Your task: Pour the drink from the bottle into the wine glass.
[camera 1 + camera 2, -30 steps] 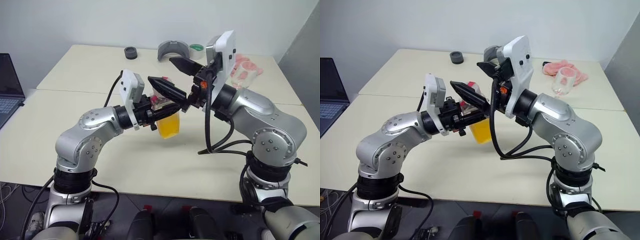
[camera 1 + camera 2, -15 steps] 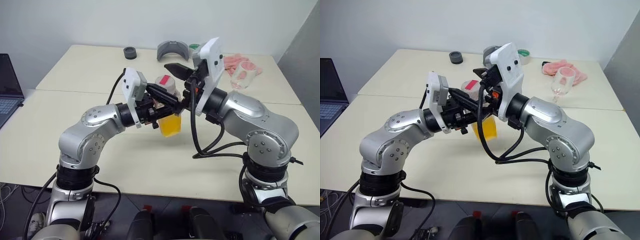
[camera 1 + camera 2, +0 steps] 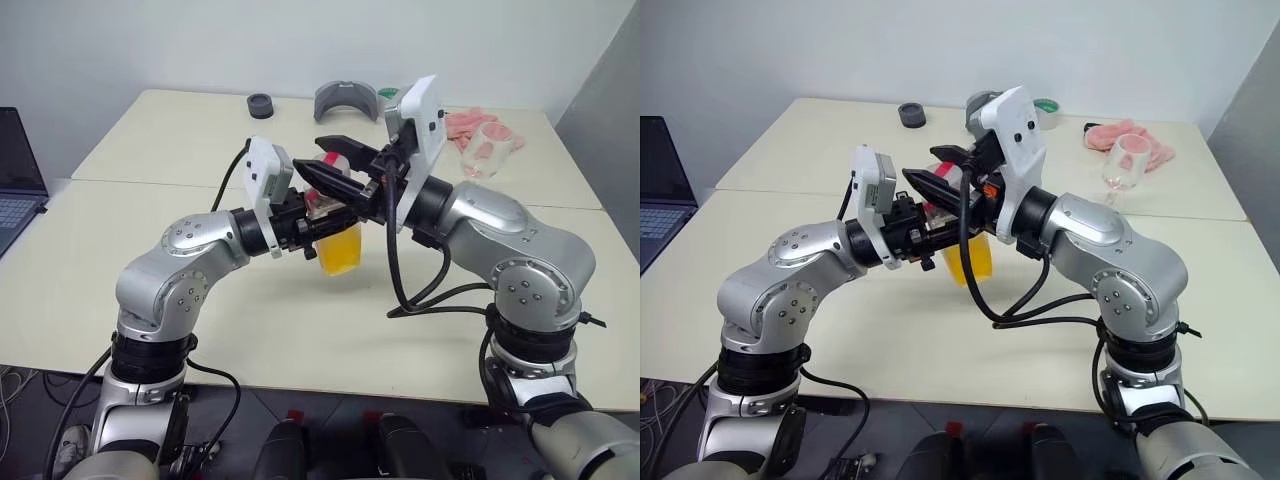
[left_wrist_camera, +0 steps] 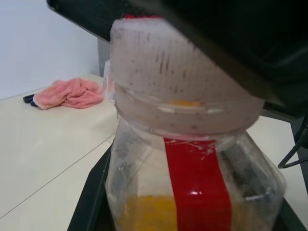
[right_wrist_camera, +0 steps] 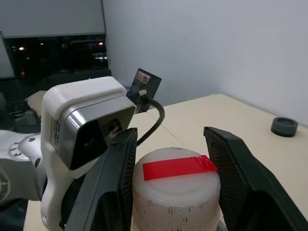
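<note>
Here, two robot arms meet over a cream table (image 3: pixel 150 230) around a juice bottle (image 3: pixel 338 235).
The left gripper (image 3: pixel 325 208) is clenched on the bottle, held above the table; its red tape strip (image 4: pixel 199 183) carries no readable writing. The right gripper (image 5: pixel 175 183) straddles the white cap (image 5: pixel 175 187), fingers apart. Farther back stands the wine glass (image 3: pixel 1124 162).

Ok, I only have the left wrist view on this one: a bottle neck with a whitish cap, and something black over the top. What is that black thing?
Observer: It's the right gripper, set around the cap from the other side.
Operator: Is the bottle standing on the table?
Observer: No. The left gripper holds the bottle in the air above the table.
Operator: And the wine glass?
Observer: The wine glass stands upright at the far right of the table, next to a pink cloth.
</note>
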You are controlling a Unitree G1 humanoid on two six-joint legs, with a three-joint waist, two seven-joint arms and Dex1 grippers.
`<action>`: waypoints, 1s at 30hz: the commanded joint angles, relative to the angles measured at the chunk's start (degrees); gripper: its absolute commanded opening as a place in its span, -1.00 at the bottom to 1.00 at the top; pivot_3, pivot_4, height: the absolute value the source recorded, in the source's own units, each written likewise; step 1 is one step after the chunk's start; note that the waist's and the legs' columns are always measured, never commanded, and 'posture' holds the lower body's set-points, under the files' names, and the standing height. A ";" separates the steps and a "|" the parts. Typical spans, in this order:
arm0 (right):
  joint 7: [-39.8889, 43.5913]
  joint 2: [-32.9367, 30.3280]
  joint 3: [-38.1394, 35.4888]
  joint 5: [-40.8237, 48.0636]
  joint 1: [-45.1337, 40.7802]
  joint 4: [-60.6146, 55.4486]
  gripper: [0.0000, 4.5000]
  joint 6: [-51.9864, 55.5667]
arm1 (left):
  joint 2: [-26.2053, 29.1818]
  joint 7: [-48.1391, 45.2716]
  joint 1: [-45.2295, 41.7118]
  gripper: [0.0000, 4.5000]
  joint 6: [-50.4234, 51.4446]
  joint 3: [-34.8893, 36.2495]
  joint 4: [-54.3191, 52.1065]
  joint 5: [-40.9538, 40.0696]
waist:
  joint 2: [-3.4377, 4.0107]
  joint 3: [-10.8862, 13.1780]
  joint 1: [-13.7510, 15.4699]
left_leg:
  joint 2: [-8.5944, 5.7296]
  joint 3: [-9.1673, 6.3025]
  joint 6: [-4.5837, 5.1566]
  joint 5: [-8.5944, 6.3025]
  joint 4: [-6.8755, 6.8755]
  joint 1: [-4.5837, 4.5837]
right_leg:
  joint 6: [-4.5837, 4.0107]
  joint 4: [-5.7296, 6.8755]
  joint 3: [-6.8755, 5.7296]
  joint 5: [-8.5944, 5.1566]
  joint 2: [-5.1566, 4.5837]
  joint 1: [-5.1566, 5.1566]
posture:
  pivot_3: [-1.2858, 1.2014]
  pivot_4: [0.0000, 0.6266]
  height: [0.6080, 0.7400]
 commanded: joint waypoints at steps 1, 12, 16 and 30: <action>14.08 -5.25 0.83 0.11 -0.09 5.93 -0.16 -7.72 | 0.79 -0.61 -0.14 -0.21 -0.19 1.35 -3.59 -1.85 | 0.00 0.00 -0.01 | -0.01 0.00 0.00 0.00 0.00 0.00 | 0.00 -0.01 0.00 0.00 0.00 0.00 | 0.03 -0.52 1.00; 54.33 -8.15 9.44 -6.95 -15.38 43.61 -0.16 -29.61 | 2.72 -0.27 1.30 -0.21 2.23 2.80 -6.95 -4.21 | 0.03 0.03 -0.42 | 0.07 0.00 0.01 -0.01 -0.01 0.05 | 0.00 -0.03 -0.02 0.00 0.08 0.02 | 0.03 -0.52 1.00; 58.16 -5.74 9.47 -8.26 -21.13 50.18 -0.16 -31.39 | 2.82 0.59 1.86 -0.21 2.77 3.40 -7.92 -4.55 | 0.03 0.04 -0.30 | 0.07 -0.02 0.01 -0.01 0.00 0.04 | 0.00 0.01 -0.04 0.00 0.03 0.01 | 0.03 -0.52 1.00; 46.92 -13.81 -0.42 -2.58 -13.45 29.61 0.99 -13.53 | 2.29 1.56 1.77 -0.21 0.62 3.20 -5.59 -3.07 | 0.01 0.06 0.27 | -0.01 -0.06 0.00 -0.01 0.00 -0.02 | -0.01 -0.01 -0.09 0.00 -0.31 0.01 | 0.03 -0.52 1.00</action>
